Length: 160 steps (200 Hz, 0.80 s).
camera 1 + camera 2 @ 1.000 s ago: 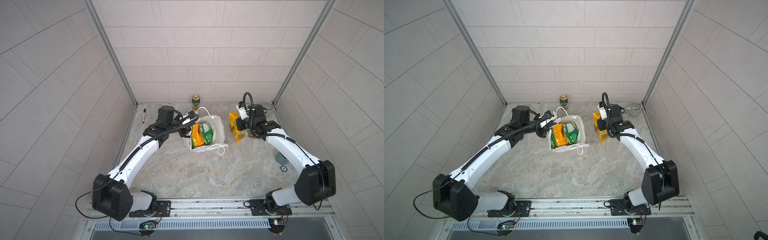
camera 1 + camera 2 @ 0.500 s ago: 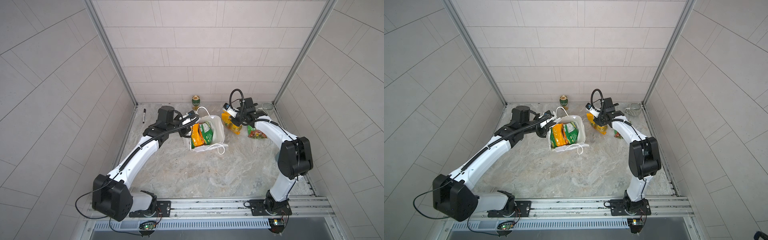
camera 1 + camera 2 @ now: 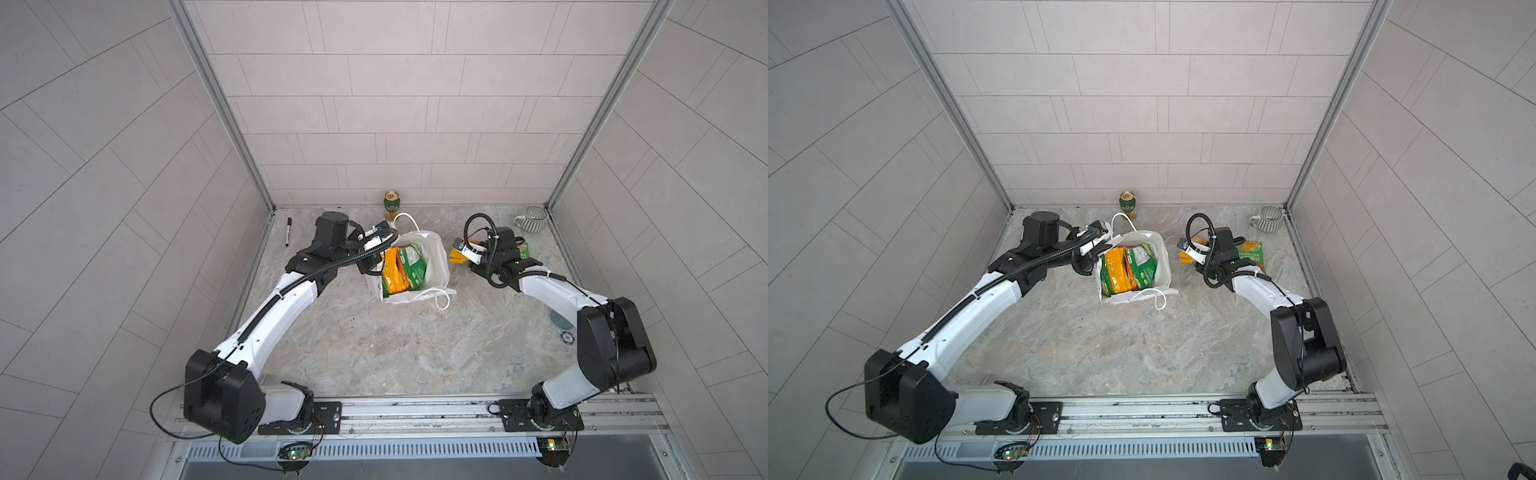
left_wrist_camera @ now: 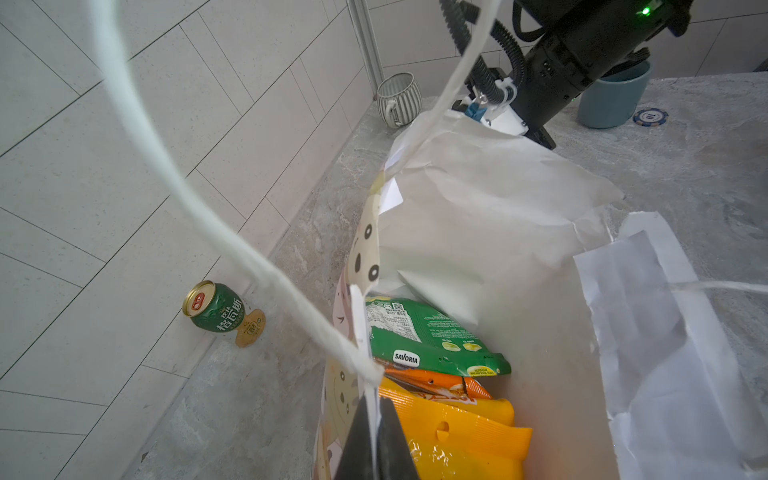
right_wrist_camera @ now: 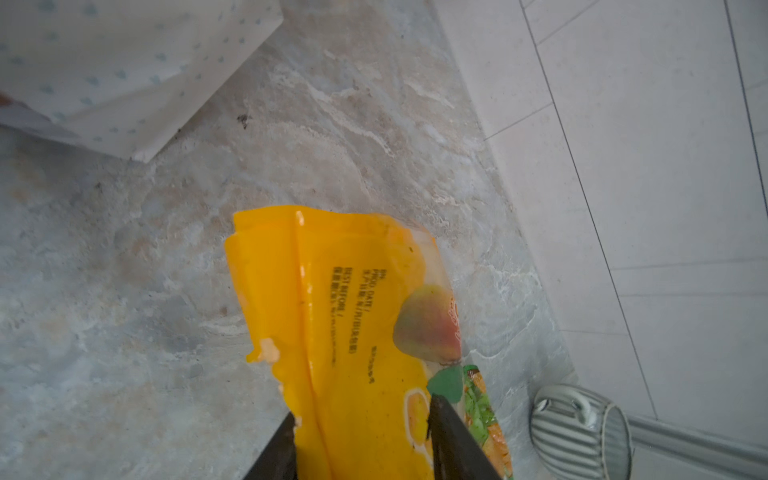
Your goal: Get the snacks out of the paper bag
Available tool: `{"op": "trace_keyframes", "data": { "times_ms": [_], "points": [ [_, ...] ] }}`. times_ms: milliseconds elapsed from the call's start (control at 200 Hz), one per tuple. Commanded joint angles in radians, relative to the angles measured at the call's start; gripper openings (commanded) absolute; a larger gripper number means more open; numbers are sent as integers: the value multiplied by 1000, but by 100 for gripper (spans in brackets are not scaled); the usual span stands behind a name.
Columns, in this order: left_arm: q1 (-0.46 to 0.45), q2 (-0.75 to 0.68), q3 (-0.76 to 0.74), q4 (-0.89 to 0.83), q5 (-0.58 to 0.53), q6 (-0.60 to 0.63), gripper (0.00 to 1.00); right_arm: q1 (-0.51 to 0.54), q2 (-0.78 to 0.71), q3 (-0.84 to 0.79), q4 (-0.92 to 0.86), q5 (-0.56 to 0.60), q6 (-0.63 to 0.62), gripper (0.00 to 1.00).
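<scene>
The left tool (image 4: 371,419) is clenched on the rim of the paper bag (image 3: 436,257), which sits open-mouthed near the middle of the table (image 3: 395,353). An orange packet (image 3: 392,274) and a green packet (image 3: 413,268) are inside the bag, side by side. Just right of the bag a yellow packet (image 5: 353,311) is held up in the right tool, outside it. The right tool (image 5: 362,407) is clenched — its jaws are closed on that packet's end. A green-and-orange packet (image 3: 1252,251) lies beside the right arm, and a striped mug (image 3: 1268,218) sits in the far right corner.
</scene>
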<state>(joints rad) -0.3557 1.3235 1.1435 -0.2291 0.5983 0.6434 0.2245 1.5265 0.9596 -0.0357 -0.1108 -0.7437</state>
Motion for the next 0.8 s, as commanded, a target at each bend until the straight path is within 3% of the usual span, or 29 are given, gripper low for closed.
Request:
{"op": "trace_keyframes", "data": {
  "times_ms": [0,250,360,550,645,705,751,796],
  "points": [
    [-9,-15,-9,48,41,-5,0,6,-71,-33,139,18,175,46],
    [-10,-22,-22,60,45,-13,0,3,-97,-19,152,159,499,46],
    [-9,-23,-21,62,39,-12,0,1,-126,-9,128,124,602,46],
    [-10,-38,-37,74,21,-9,0,-14,-160,-15,89,181,761,47],
    [-9,-44,-50,96,17,-17,0,-17,-184,25,-18,267,960,47],
    [-9,-41,-47,94,18,-21,0,-22,-192,49,-65,186,1121,46],
    [-9,-37,-43,94,17,-26,0,-14,-178,63,-83,67,1169,40],
    [-9,-31,-39,92,21,-27,0,20,-151,90,-133,30,1202,32]
  ]
}}
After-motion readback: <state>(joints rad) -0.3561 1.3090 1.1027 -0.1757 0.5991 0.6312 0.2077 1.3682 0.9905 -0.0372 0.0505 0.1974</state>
